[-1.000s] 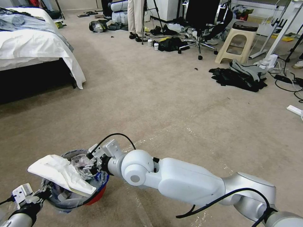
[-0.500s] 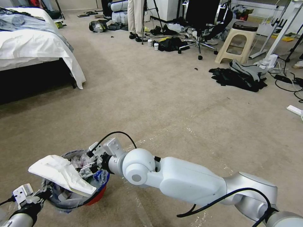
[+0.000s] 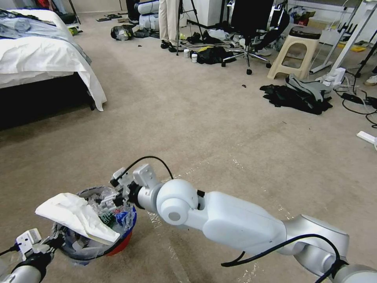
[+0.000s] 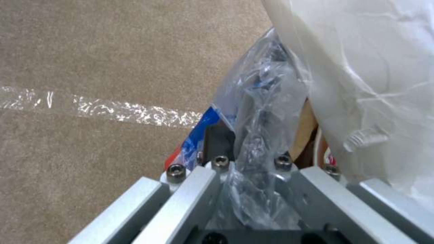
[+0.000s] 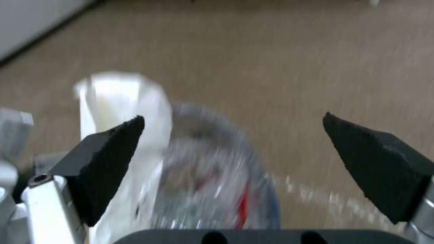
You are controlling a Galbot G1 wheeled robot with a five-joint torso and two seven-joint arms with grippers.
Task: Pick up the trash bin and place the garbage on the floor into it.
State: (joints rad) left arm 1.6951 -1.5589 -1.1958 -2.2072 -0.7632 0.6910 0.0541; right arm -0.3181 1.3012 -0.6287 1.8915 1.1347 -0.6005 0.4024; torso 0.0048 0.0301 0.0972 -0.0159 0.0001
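With the small round red plastic trash bin (image 3: 103, 232) held up at the robot's lower left in the head view, the right gripper (image 3: 114, 197) hangs just over its mouth, arm stretched across from the right. A flat white slipper (image 3: 76, 215) lies across the near rim, overhanging well to the left, and the clear bluish bag lining (image 3: 125, 220) bulges with crumpled wrap. The beige-grey carpeted floor (image 3: 188, 129) ahead looks free of small litter nearby; dark clothes (image 3: 300, 97) lie well off to the right. Judging from this, the step is a release over the bin, and doing it well means lifting straight up without snagging the lining or nudging that slipper off the edge.

Over to the left wrist view: the left gripper (image 4: 253, 189) is clamped on the bin's rim, bag plastic (image 4: 260, 112) bunched between its metal fingers, a sliver of red wall beside it, and the white slipper (image 4: 371, 84) fills one side. A shiny tape line (image 4: 113, 110) crosses the carpet below.

Right wrist view now: the right gripper (image 5: 233, 135) has its black pads (image 5: 108, 159) spread wide, nothing between them, the bin's mouth (image 5: 212, 183) directly below, blurred.
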